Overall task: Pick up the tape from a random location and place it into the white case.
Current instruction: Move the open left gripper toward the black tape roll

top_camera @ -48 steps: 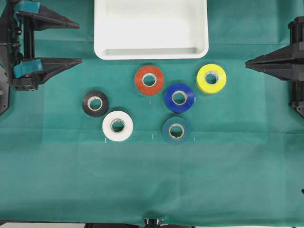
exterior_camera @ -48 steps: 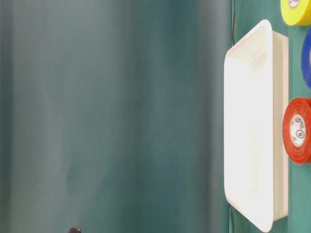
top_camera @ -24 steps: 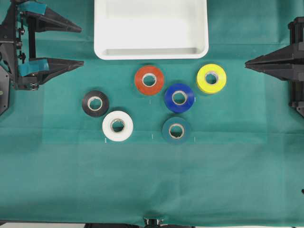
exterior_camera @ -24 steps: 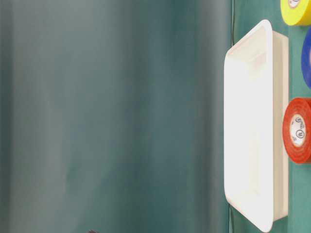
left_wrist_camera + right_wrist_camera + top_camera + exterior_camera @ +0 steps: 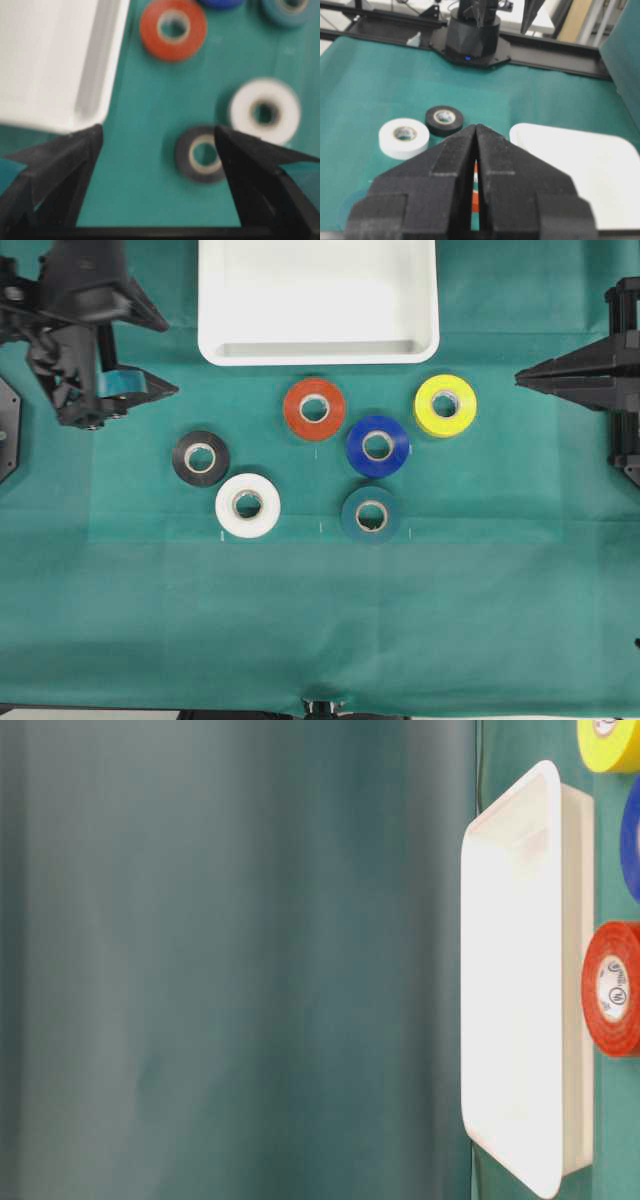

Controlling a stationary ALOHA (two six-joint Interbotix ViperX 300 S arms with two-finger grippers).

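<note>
The tape [image 5: 200, 458], a small black roll with a pale core, lies flat on the green cloth left of centre. In the left wrist view the tape [image 5: 200, 154] sits just inside the right finger, well below the jaws. My left gripper [image 5: 170, 360] hovers up and to the left of it, open and holding nothing; seen from the wrist, the left gripper [image 5: 157, 129] has its jaws spread wide. The white case [image 5: 318, 353] stands at the back centre with nothing inside. My right gripper [image 5: 520, 375] rests at the right edge, shut and holding nothing.
Other rolls lie in the middle: red [image 5: 314, 408], blue [image 5: 377, 446], yellow [image 5: 445, 405], white [image 5: 247, 504] right beside the tape, and dark teal [image 5: 371, 515]. The table-level view shows only the white case [image 5: 520, 980] and parts of the red, blue and yellow rolls.
My left gripper has swung right and tipped downward, moving from the table's left edge toward the black tape, jaws still wide. The right arm and all rolls have not moved.
</note>
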